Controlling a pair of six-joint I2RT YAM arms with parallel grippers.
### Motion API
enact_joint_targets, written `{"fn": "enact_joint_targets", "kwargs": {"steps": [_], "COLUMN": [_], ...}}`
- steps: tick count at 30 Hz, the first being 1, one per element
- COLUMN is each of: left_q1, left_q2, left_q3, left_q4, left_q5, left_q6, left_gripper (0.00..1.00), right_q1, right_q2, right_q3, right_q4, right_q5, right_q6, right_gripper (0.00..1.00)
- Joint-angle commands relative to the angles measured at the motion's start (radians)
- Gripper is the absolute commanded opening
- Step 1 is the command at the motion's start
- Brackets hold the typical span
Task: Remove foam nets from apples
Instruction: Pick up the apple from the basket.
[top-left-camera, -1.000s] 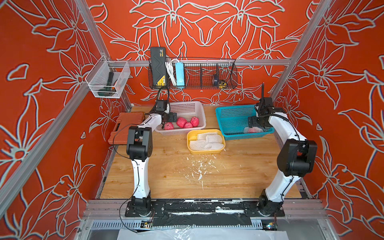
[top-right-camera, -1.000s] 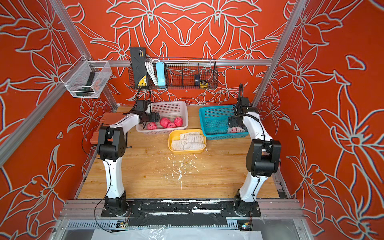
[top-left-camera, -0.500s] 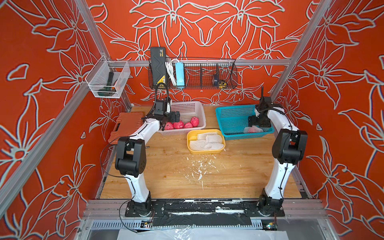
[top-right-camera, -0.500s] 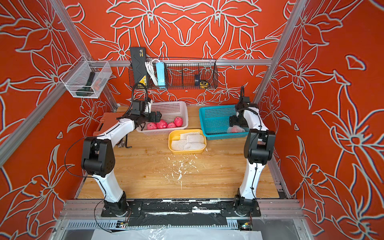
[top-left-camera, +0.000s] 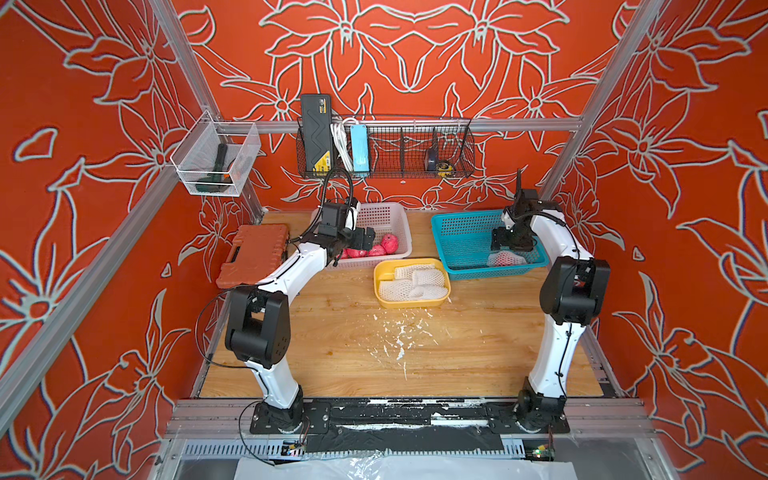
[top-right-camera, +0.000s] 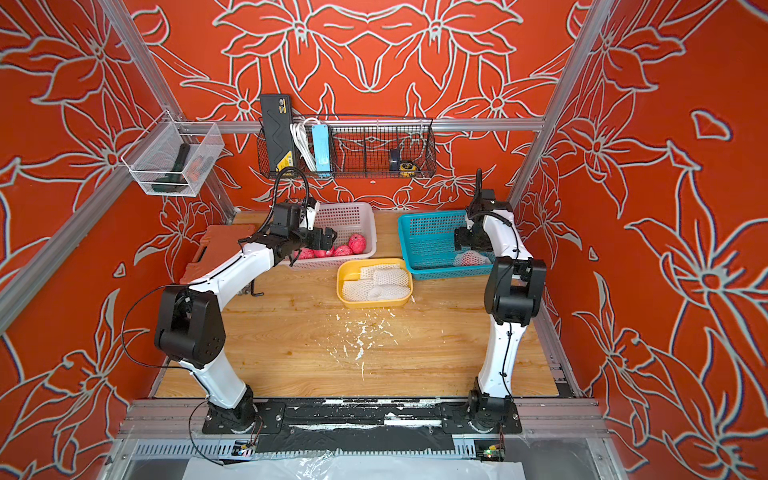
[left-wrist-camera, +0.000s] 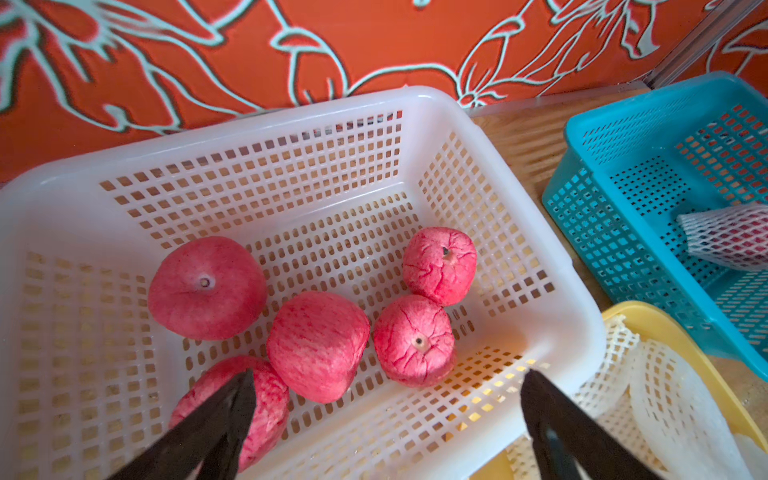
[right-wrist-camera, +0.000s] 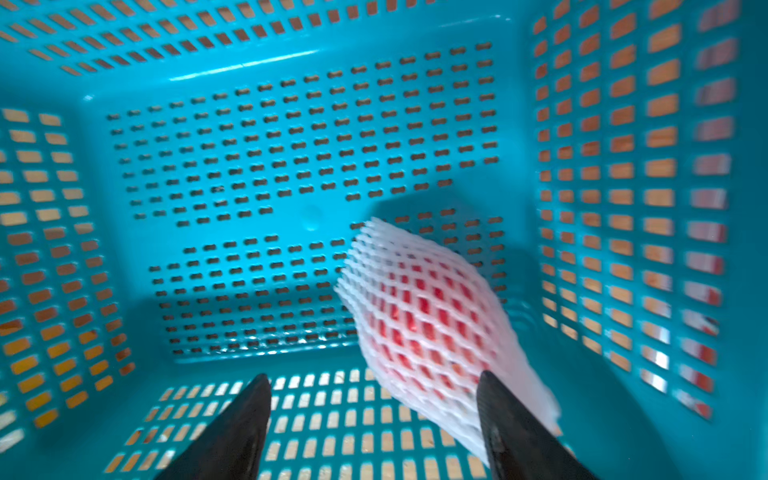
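The last netted apple (right-wrist-camera: 419, 307) lies in the front right corner of the teal basket (right-wrist-camera: 291, 62). The right gripper (right-wrist-camera: 372, 376) hangs over it, jaws apart and empty, off to one side. It would do better to centre on the loose end of the foam net (right-wrist-camera: 374, 249) and pinch foam only. The left gripper (left-wrist-camera: 387, 374), wide and empty above five bare apples (left-wrist-camera: 206, 286) in the white basket (left-wrist-camera: 291, 104), could come across to steady the fruit.

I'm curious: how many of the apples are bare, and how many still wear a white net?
Bare apples, in the white basket: 5
Netted apple, in the blue basket: 1
Total apples: 6
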Motion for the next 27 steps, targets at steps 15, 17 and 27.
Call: {"fn": "enact_joint_targets", "kwargs": {"steps": [15,17,27], "left_q1": [-0.023,-0.025,-0.025], "left_q2": [-0.040,-0.039,-0.034], "left_q3": [-0.040,-0.044,-0.060], "left_q4": [0.012,0.012,0.015], "left_q5": [0.030,0.030,0.021], "left_q6": [0.010,0.010,0.014], "left_gripper": [0.98,0.98,0.98], "right_q1": [-0.019,-0.026,-0.030], "right_q2": [-0.067,-0.034,0.147], "right_q3": [-0.122,-0.090,0.104], "right_q4": [-0.087,-0.102,-0.148], "right_q5": [0.104,0.090,0.090], "right_q6": [-0.015,-0.009,-0.018], "right_gripper": [0.72,0.67,0.62]}}
